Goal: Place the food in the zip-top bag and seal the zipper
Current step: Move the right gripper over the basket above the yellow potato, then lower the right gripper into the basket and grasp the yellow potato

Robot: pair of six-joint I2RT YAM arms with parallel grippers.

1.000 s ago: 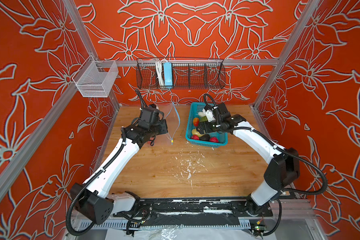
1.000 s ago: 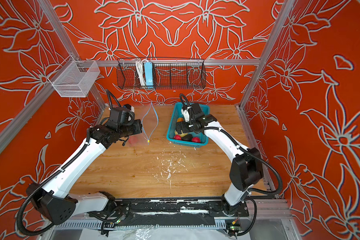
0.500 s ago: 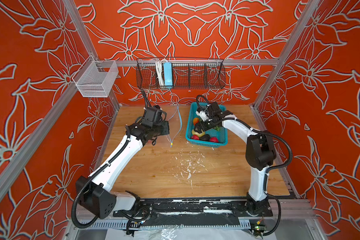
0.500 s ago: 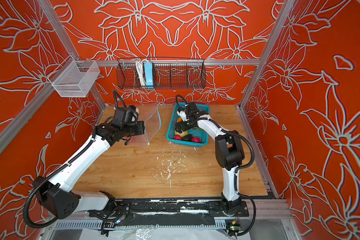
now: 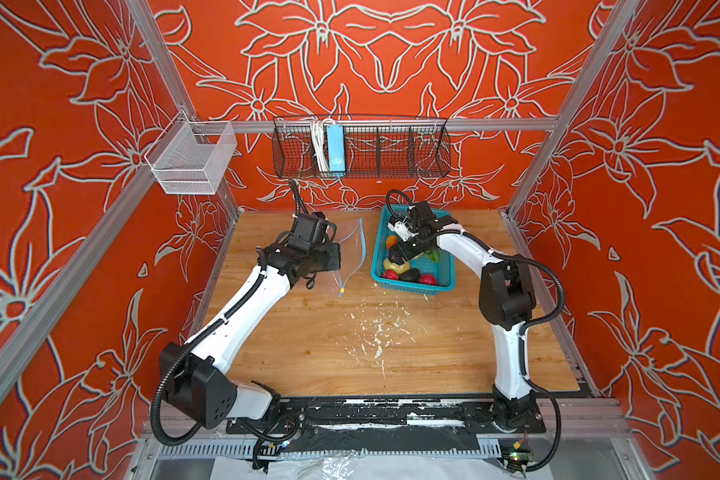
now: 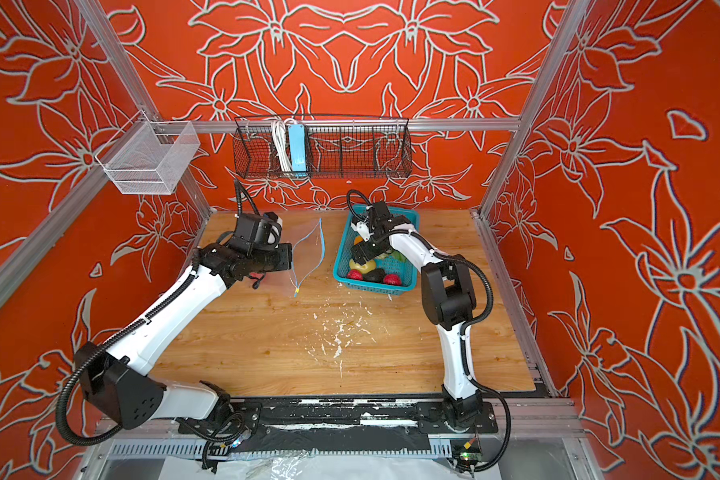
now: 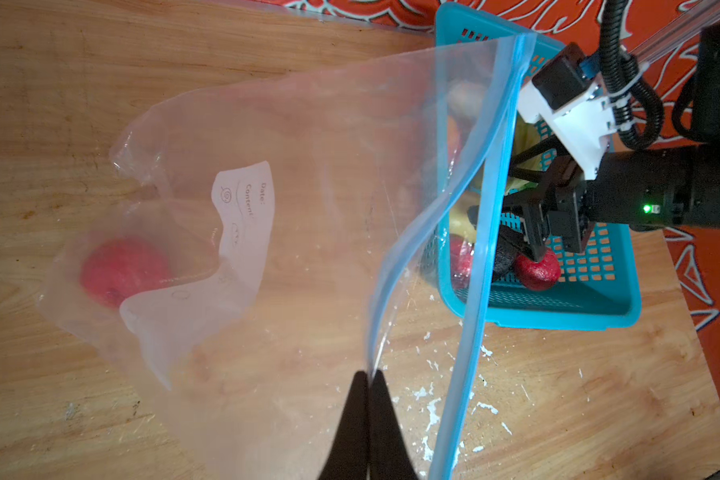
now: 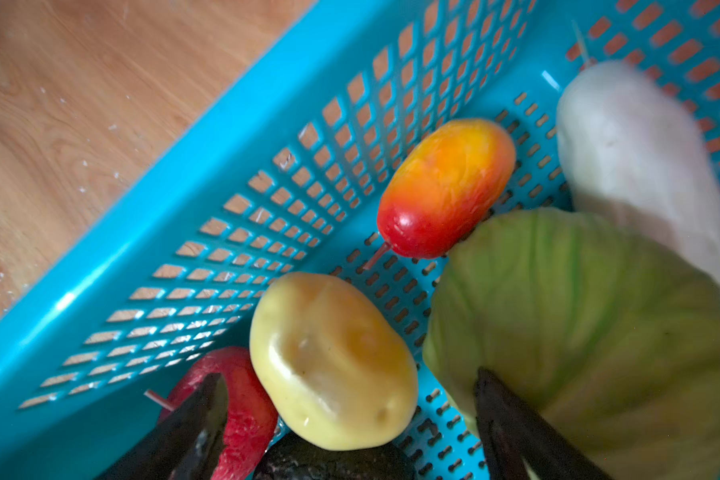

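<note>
Step in hand: picking the next piece of food from the teal basket (image 8: 175,216).

Right gripper (image 8: 350,374): jaws wide, nothing held, low inside the basket. Yellow potato (image 8: 333,361) sits between its fingers. Red fruit (image 8: 246,399) is by one finger, green cabbage (image 8: 578,311) by the other, and dark avocado (image 8: 329,463) back toward its palm.

Left gripper (image 7: 368,380): pinched tight on one lip of the zip-top bag (image 7: 308,145), mouth gaping toward the basket. Zipper (image 7: 489,199) unsealed. Bagged red fruit (image 7: 121,270) lies deep inside, beyond its tips.

Next, likely: close squarely on the potato, lift clear of the basket wall, carry into the mouth. Crowding neighbours may get nudged.
</note>
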